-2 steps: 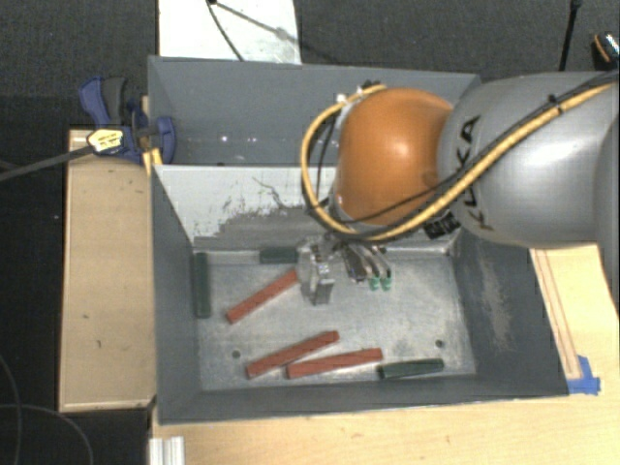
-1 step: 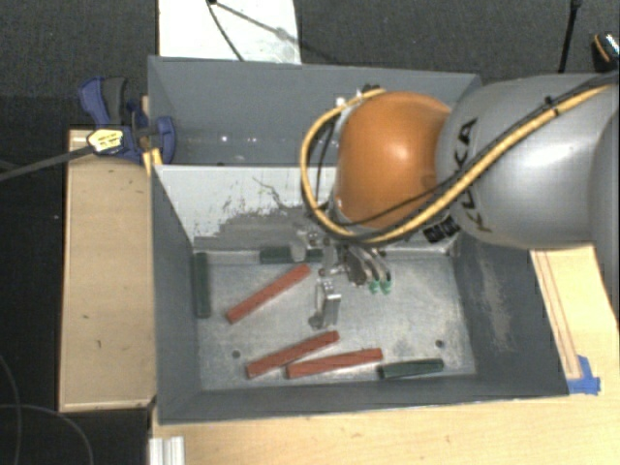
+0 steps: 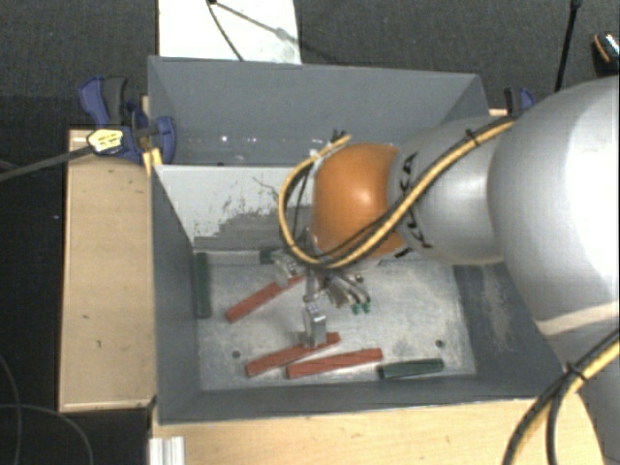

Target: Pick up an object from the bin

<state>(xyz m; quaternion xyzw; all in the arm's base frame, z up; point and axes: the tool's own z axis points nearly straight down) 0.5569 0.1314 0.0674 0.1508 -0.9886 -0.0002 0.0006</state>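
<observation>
My gripper (image 3: 315, 325) hangs below the orange wrist cover, low over the middle of the bin floor. Its tip stands just above the upper end of a red-brown stick (image 3: 289, 357) that lies slanted near the front wall. A second red-brown stick (image 3: 335, 363) lies right beside that one, a little further front and right. A third red-brown stick (image 3: 260, 299) lies diagonally to the left of the gripper, its upper end hidden under the gripper body. I see nothing held.
A dark green stick (image 3: 410, 367) lies at the front right, in line with the red ones. Another dark green stick (image 3: 201, 285) rests upright along the left wall. A small green bit (image 3: 361, 307) shows just right of the gripper.
</observation>
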